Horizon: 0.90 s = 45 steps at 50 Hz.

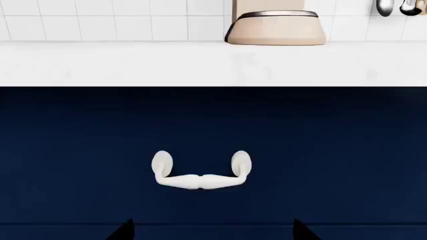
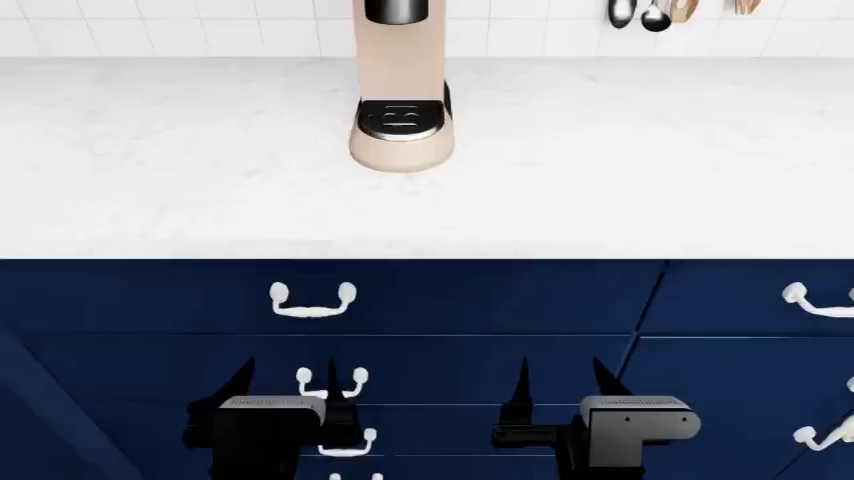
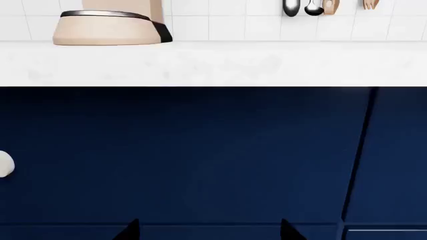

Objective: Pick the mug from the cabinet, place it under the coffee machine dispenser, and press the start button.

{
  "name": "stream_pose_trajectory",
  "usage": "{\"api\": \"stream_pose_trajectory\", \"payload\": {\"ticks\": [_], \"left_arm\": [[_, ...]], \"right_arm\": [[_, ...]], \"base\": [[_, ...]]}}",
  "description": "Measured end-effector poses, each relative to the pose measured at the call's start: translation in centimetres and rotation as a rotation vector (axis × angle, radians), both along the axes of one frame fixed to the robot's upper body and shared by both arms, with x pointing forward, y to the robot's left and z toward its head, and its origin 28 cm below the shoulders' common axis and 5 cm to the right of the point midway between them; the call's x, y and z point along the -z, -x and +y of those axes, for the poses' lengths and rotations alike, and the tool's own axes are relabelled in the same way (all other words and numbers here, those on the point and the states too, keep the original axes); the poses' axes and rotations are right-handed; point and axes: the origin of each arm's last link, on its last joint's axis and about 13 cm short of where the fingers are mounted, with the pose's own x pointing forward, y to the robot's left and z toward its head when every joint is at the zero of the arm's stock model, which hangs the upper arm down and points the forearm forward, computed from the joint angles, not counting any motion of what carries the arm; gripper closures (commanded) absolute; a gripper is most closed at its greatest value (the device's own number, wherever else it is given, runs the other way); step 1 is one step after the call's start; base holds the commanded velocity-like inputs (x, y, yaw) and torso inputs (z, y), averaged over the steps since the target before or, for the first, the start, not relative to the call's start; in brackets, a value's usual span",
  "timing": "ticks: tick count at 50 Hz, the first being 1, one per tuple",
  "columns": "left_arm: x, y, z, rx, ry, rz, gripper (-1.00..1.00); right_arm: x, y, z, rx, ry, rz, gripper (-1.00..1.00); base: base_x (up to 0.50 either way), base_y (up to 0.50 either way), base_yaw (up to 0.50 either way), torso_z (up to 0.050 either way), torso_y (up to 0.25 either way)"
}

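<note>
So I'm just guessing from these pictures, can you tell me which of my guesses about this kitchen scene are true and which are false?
1. The yellow mug already sits under the coffee machine. False: the drip tray is bare, and no mug shows in any view.
2. Both grippers hang in front of dark blue cabinet fronts, below the counter. True: the left gripper and right gripper both face the blue cabinet fronts.
3. The right gripper is holding a drawer handle. False: it is open and holds nothing.
4. The coffee machine stands on a white countertop. True.
5. Utensils hang on the tiled wall to the machine's right. True: utensils.
6. The drawer handles are black. False: the handle is white.
</note>
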Motion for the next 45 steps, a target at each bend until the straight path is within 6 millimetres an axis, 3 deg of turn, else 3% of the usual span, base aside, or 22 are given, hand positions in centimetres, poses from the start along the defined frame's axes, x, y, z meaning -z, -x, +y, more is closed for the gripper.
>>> {"api": "stream_pose_trajectory", "payload": {"ticks": [36,45], "left_arm": [[-0.76,0.54,0.04,0.032,0.014,-0.004,-1.0],[-0.79,0.7,-0.01,0.037,0.035,-0.008,-1.0]], "right_arm": [[0.43,0.28,0.31,0.0,-0.01,0.011,-1.0],[0.47,0.28,0.3,0.005,0.022,0.018,-1.0]], "base": [[0.0,0.0,0.0,0.05,0.027],[0.0,0.44,0.0,0.0,0.0]]}}
